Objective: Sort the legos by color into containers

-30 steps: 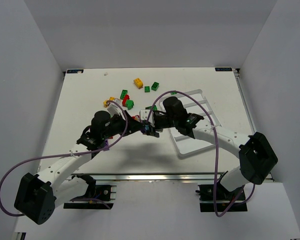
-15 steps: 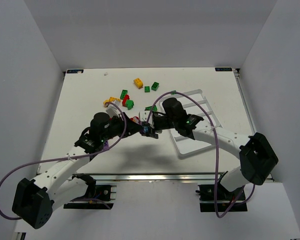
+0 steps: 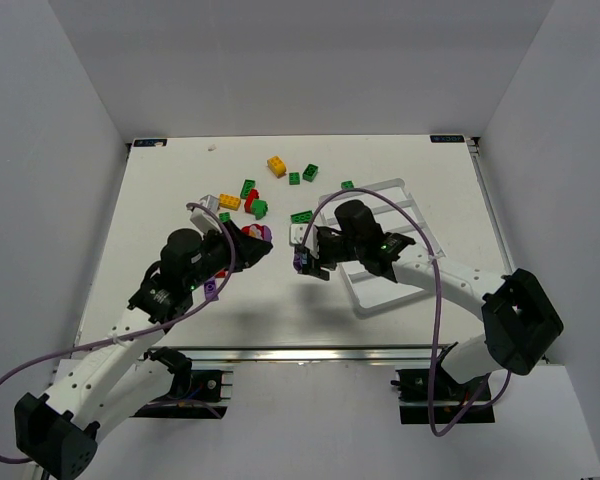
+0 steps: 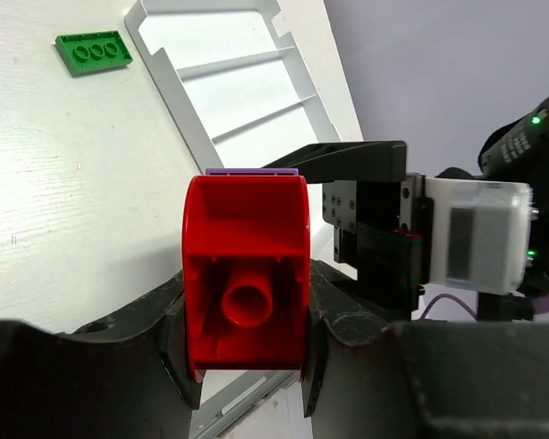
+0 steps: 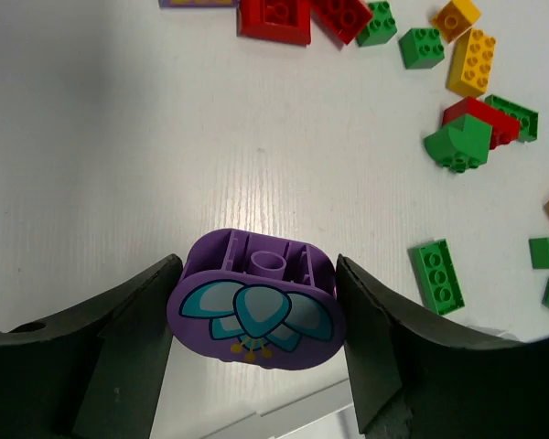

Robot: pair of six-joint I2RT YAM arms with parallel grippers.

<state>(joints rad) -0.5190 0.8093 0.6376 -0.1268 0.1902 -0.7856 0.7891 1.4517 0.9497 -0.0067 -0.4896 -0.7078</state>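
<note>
We judge sorting barely begun. The left pincer (image 4: 247, 340), part closed, clamps a red lego (image 4: 245, 265). The right pincer (image 5: 253, 315), set wide, clamps a purple lego (image 5: 252, 320) with a flower print. Both legos are held above the table (image 3: 160, 200). The loose legos (image 3: 259, 208) lie scattered ahead of both pincers. The tray (image 4: 172, 96) sits just to the right of the right pincer. Its visible containers hold nothing, and the arm hides the rest.

No writing is legible; the small blue stickers (image 3: 148, 142) at the table (image 3: 170, 190) corners are too blurred.
</note>
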